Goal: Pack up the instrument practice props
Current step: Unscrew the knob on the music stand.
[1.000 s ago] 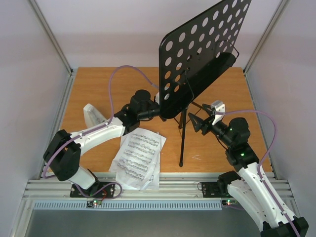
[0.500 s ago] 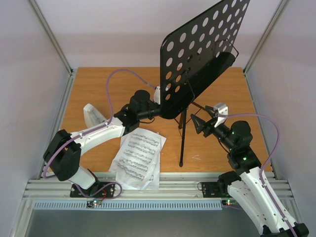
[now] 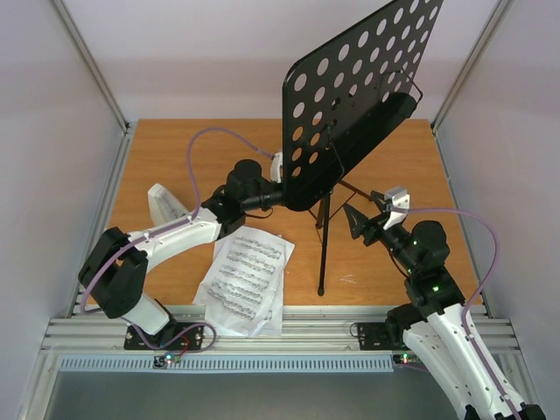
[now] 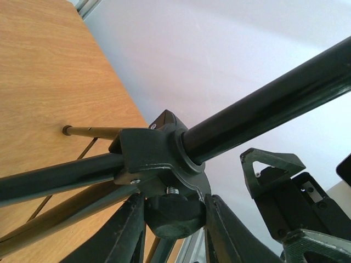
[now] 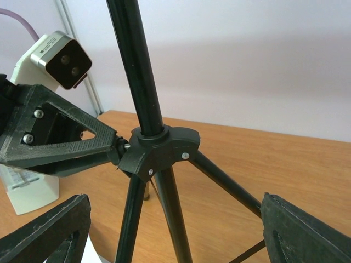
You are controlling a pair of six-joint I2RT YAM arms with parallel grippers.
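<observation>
While the tall black tripod music stand with perforated desk (image 3: 350,96) stands upright on the orange wooden surface (image 3: 166,149), the step in hand looks like loosening its leg hub so the tripod can fold. The left end effector (image 4: 175,224) reaches under the desk to the black plastic hub (image 4: 159,159) and pinches the round black clamp knob (image 4: 174,211) just below it, one finger on each side. The right end effector (image 3: 357,223) faces the hub from the opposite side, near but apart, with its fingers spread wide and nothing between them.

To do this well, the left should turn the knob about its own screw axis without pulling sideways, since the stand looks top-heavy and could tip. The right would best close on the pole just above the hub first, to brace it. The pads seem to bear on the knob's rim, though how firmly is hard to judge.

The white printed sheet-music pages (image 3: 245,280) lie on the near side of the hub. The small white pyramid-shaped metronome (image 3: 164,206) stands well to its left.
</observation>
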